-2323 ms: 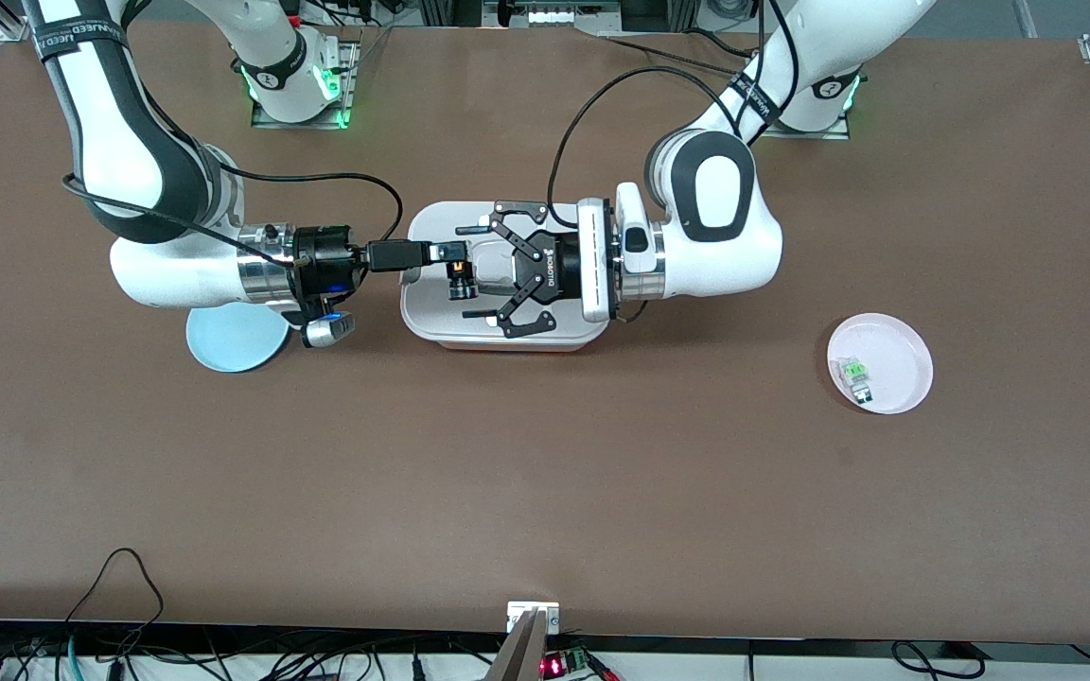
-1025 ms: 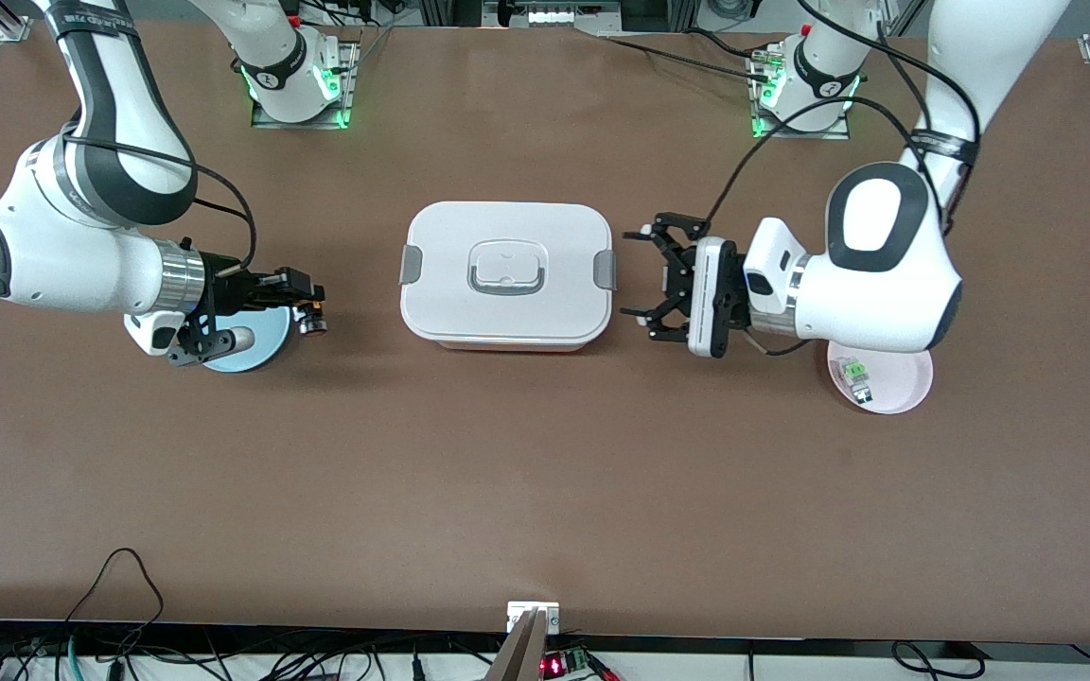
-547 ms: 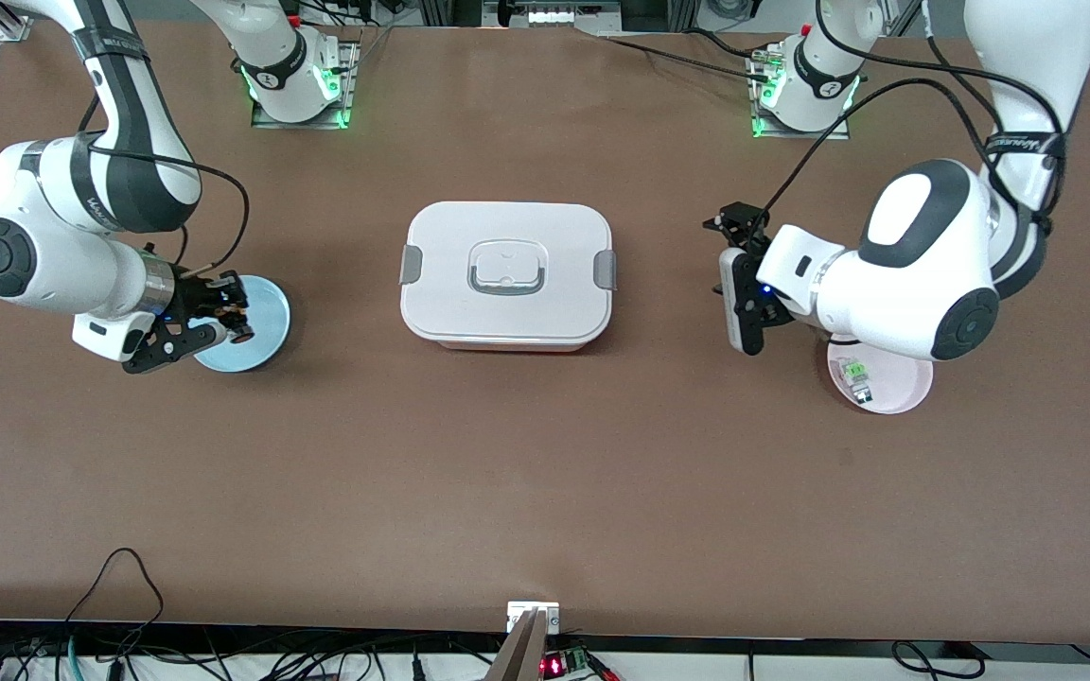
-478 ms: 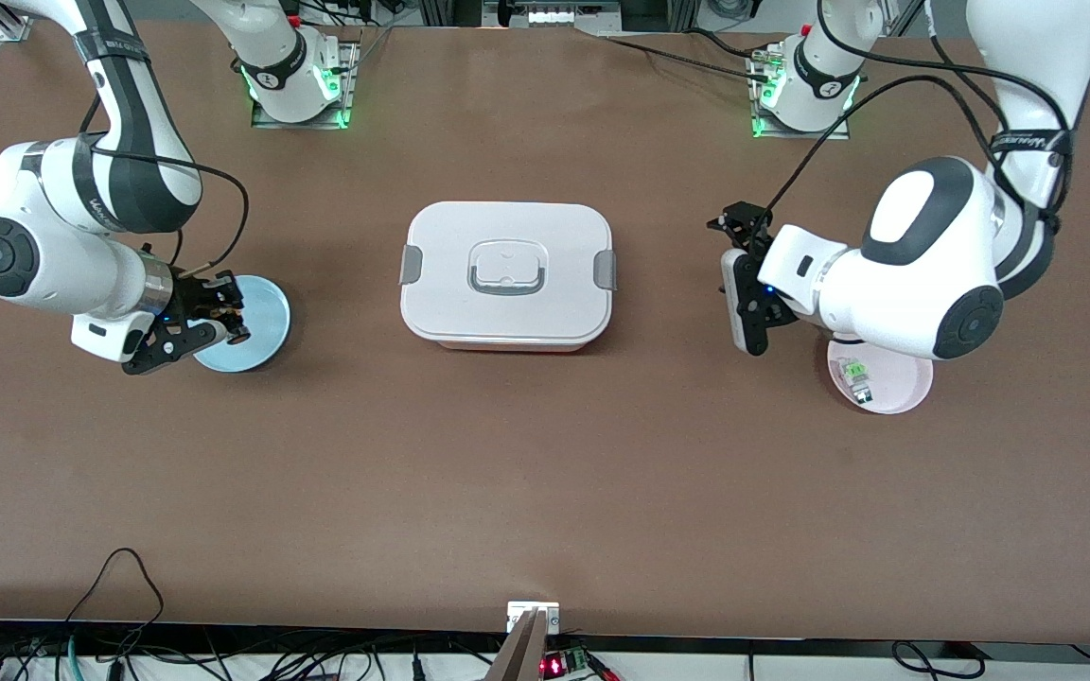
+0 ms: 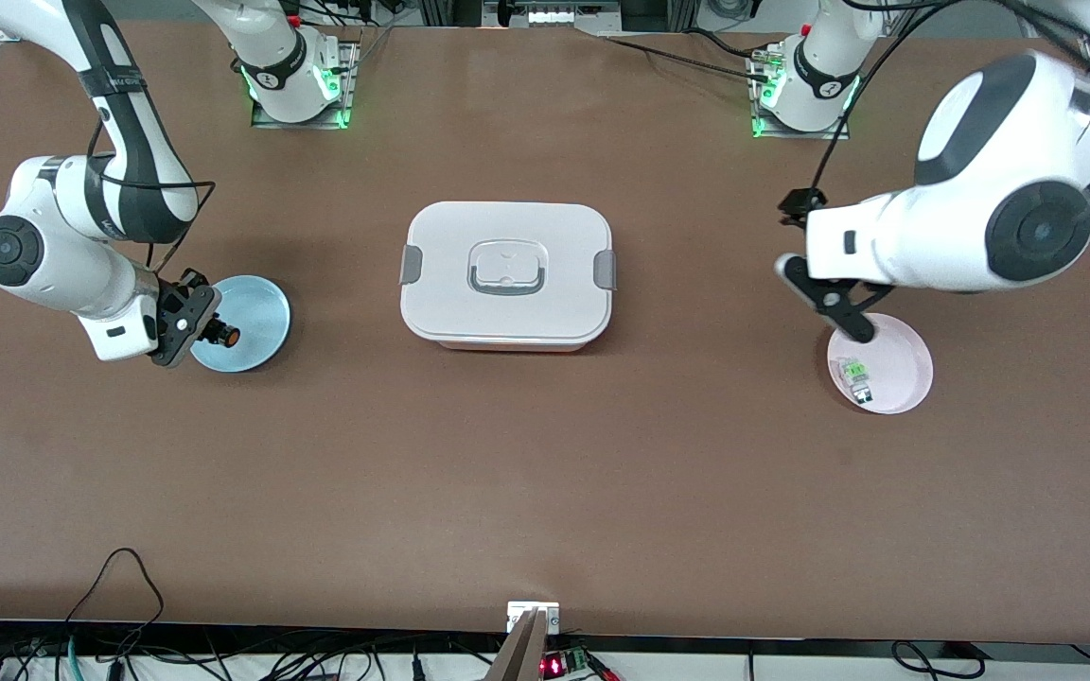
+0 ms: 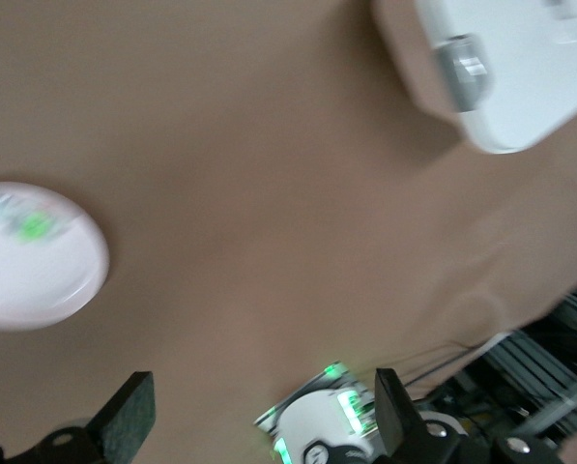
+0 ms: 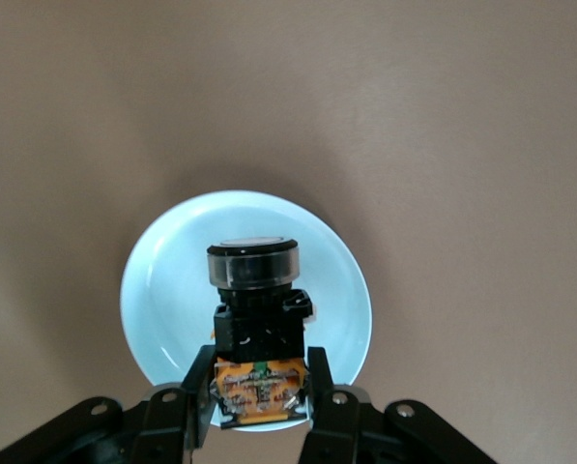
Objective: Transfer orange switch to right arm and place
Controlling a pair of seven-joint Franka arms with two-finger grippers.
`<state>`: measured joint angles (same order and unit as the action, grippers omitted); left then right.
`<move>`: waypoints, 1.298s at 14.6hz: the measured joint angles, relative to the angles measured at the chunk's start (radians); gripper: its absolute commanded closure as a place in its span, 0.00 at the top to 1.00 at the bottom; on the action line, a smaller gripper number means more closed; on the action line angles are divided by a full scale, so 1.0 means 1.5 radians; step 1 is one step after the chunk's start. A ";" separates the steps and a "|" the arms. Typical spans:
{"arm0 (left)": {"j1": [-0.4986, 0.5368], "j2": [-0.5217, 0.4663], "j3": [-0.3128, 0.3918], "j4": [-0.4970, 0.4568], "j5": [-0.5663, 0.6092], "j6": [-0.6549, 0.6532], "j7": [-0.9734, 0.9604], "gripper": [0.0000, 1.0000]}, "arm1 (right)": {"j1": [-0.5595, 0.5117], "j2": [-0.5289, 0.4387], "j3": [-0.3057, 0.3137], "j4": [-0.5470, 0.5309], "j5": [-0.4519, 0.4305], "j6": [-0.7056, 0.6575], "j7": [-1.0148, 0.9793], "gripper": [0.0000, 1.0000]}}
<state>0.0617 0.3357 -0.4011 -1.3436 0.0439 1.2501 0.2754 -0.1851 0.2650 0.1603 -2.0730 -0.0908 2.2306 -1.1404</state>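
The orange switch (image 7: 257,329), black with an orange body and a round button end, hangs between the fingers of my right gripper (image 7: 256,389), which is shut on its orange body. In the front view the right gripper (image 5: 212,331) holds the orange switch (image 5: 226,334) just over the pale blue plate (image 5: 256,317) toward the right arm's end of the table. The switch's button end points sideways over the blue plate (image 7: 162,290). My left gripper (image 5: 815,265) hangs open and empty above the table beside the pink plate (image 5: 905,350); its fingers (image 6: 129,420) stand wide apart.
A white lidded box (image 5: 505,274) with grey clasps stands at the table's middle, between the two arms. The pink plate (image 6: 37,280) carries a small clear-and-green part (image 5: 855,374). Cables run along the table edge nearest the front camera.
The right gripper has tipped downward and settled over the blue plate with the switch. The left arm has pulled away from the box toward the pink plate and turned its open gripper.
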 measured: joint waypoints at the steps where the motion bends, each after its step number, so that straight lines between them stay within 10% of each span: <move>1: -0.022 -0.021 0.033 -0.008 0.030 0.000 -0.015 1.00 | -0.003 0.000 0.000 -0.011 0.000 0.016 -0.045 0.11; 10: -0.103 -0.237 0.270 -0.229 -0.011 0.215 -0.124 1.00 | -0.016 0.000 0.000 -0.074 -0.001 0.097 -0.255 0.11; 19: -0.112 -0.240 0.278 -0.213 -0.020 0.221 -0.160 1.00 | -0.027 0.008 0.000 -0.145 -0.001 0.183 -0.262 0.11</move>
<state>-0.1056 -0.0241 0.0155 -1.6627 0.0145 1.5811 0.0349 -0.2249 0.2772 0.1605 -2.2898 -0.0923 2.5055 -1.5333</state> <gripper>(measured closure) 0.000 0.586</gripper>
